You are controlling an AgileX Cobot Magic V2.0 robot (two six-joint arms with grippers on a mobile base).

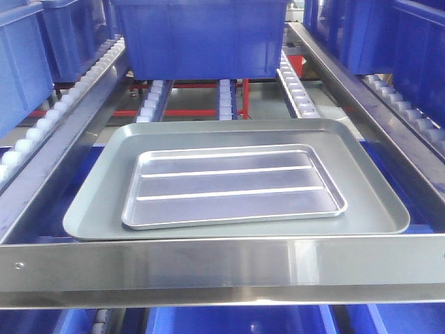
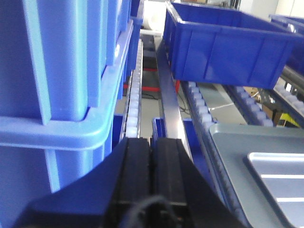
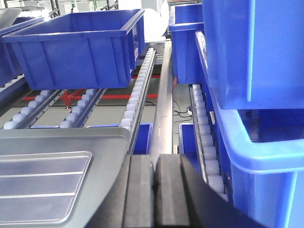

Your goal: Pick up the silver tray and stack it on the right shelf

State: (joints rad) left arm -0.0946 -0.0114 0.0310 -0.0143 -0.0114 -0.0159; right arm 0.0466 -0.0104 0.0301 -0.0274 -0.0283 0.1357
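The silver tray [image 1: 233, 186] lies flat inside a larger dull grey tray [image 1: 90, 202], set a little toward its front, its two long ridges running side to side. The grey tray rests on the right shelf [image 1: 222, 264], just behind the steel front bar, which has a small screw [image 1: 19, 265] near its left end. Behind the trays, a blue plastic bin [image 1: 198, 38] sits further up the white rollers [image 1: 295, 87]. More blue bins [image 1: 21, 62] stand on the neighbouring lanes to either side.

From the left wrist view, the left hand [image 2: 152, 175] has its black fingers pressed together with nothing between them; it hangs over the rail left of the trays, beside a stack of blue bins [image 2: 57, 95]. A corner of the silver tray shows at the lower right there.

From the right wrist view, the right hand [image 3: 154, 190] also has its fingers closed together and empty, just right of the grey tray's corner, touching neither tray.
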